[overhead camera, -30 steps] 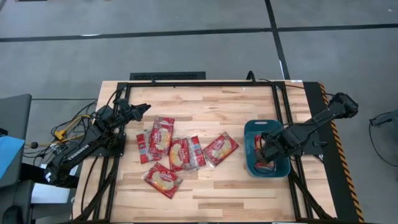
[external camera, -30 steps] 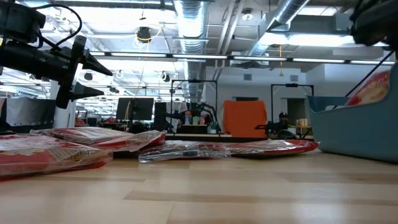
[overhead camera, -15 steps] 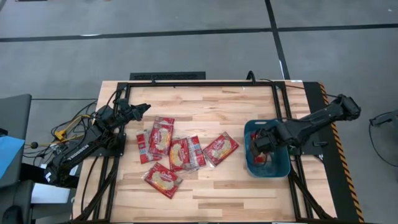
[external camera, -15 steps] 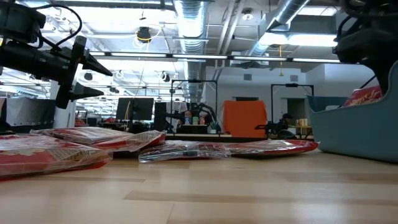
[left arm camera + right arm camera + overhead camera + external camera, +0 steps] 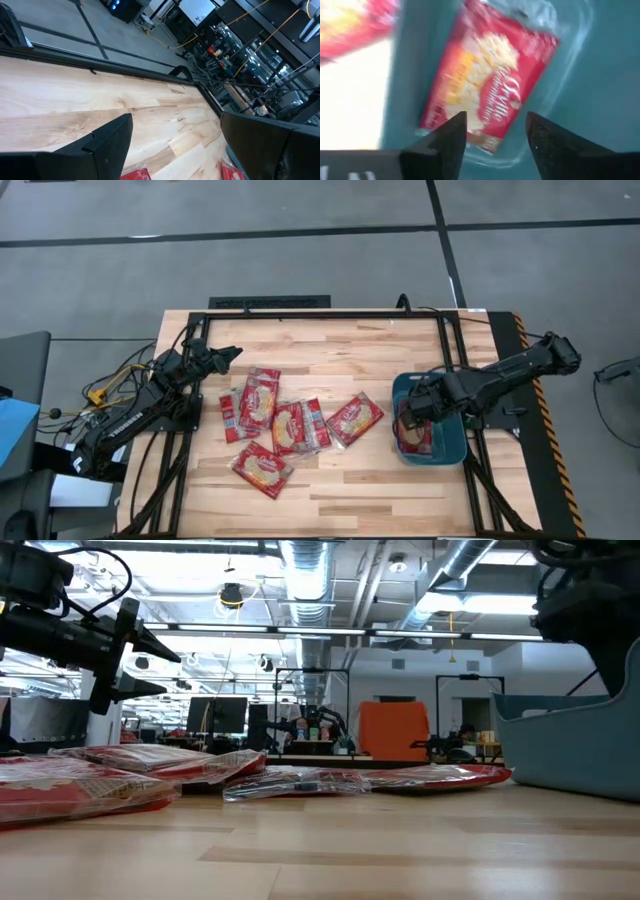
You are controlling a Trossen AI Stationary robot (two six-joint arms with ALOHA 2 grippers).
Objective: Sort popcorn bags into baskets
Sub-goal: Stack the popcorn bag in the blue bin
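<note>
One popcorn bag (image 5: 490, 95), red with a yellow picture, lies flat on the floor of the teal basket (image 5: 452, 442) at the table's right. My right gripper (image 5: 404, 417) hovers open over the basket's left part, its fingers (image 5: 451, 137) standing above the bag's near end, apart from it. Several more popcorn bags (image 5: 262, 395) (image 5: 355, 418) (image 5: 262, 468) lie flat and partly overlapping on the wood in the middle left. My left gripper (image 5: 228, 354) waits open above the table's far left, beyond the bags.
A black frame (image 5: 330, 313) runs along the table's far edge and down both sides. Bare wood lies between the bag cluster and the basket (image 5: 570, 750) and along the near edge. Cables (image 5: 110, 385) trail off the left side.
My right gripper has let go of its popcorn bag and drawn a little toward the table's left over the basket. The bag, which stuck up tilted above the basket's rim, has sunk below the rim and now lies flat on the basket's floor.
</note>
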